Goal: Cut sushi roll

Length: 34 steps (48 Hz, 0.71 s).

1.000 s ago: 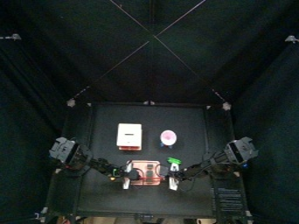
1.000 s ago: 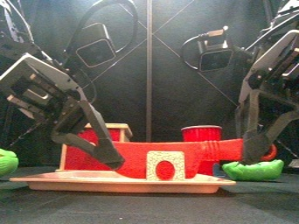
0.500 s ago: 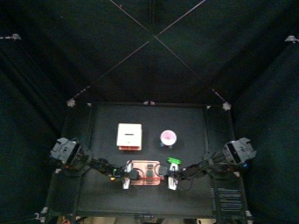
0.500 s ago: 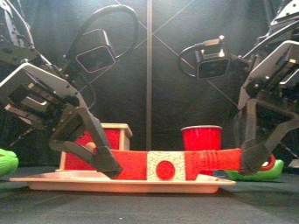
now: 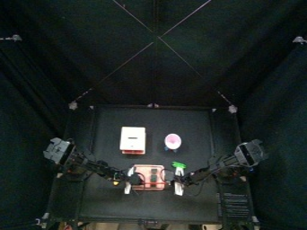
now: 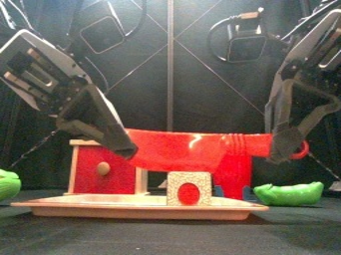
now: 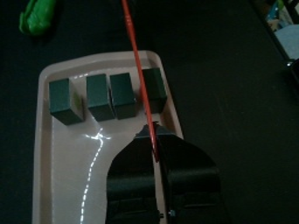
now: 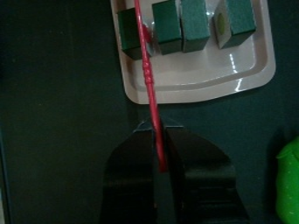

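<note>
Around the whole scene hang the black curtains (image 5: 48, 54), and the small black table (image 5: 108, 121) fills the lower middle of the top view. Near its front edge lies a pale tray (image 7: 68, 179) — its rounded rim clear in both wrist views. Inside it stand four dark green pieces of the sushi roll (image 7: 114, 94), set side by side in a row, with narrow gaps between them. From the front view only one piece face shows, white with a red centre, in the lower middle of the frame.

Above the tray a red knife (image 6: 200, 149) spans level between the two arms, raised clear of the pieces. The left gripper (image 6: 114, 144) is clamped on its end at centre left; the right gripper (image 6: 282, 147) is clamped on the handle end at centre right. In each wrist view the blade runs as a thin red line out from between closed jaws.

Behind the tray, on open table, sit a white box with a red face (image 5: 132, 137) and a pink round cup (image 5: 174, 140), apart from each other. Green objects (image 6: 289, 192) lie at both lower corners of the front view — just beside the tray ends.
</note>
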Motion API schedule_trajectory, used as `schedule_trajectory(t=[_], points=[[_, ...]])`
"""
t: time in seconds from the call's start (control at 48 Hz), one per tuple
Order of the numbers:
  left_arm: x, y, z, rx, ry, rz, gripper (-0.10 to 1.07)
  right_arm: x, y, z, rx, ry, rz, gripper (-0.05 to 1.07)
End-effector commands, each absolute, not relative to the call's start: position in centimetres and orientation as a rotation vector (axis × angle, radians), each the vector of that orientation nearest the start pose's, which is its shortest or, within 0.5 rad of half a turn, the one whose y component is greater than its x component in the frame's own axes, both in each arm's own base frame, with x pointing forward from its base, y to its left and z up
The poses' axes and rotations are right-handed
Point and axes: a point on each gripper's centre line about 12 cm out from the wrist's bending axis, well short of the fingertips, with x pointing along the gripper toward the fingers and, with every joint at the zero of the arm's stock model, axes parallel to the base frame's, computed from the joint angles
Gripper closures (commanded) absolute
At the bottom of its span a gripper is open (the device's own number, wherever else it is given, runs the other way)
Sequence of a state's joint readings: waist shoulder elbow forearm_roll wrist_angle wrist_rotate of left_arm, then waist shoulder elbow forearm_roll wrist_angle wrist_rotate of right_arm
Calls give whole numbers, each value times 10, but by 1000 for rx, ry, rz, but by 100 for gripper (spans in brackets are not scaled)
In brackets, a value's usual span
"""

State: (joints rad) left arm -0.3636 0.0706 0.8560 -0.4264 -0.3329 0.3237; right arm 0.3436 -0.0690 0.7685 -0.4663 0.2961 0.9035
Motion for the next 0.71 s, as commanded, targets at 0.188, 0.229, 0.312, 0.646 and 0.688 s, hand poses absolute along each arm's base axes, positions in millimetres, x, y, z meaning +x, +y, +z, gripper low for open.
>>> schedule_trajectory(t=[0.188, 0.229, 0.312, 0.646, 0.688], points=[[342, -104, 124, 104, 577, -200, 76, 319, 82, 161, 191, 915, -62, 69], [342, -103, 124, 105, 578, -196, 76, 319, 80, 161, 192, 916, -67, 69], [343, -100, 125, 106, 573, -191, 76, 318, 79, 160, 192, 919, -71, 69], [344, -100, 129, 118, 551, -197, 76, 318, 78, 162, 187, 919, -74, 69], [345, -100, 130, 117, 548, -196, 76, 318, 78, 163, 186, 917, -74, 69]])
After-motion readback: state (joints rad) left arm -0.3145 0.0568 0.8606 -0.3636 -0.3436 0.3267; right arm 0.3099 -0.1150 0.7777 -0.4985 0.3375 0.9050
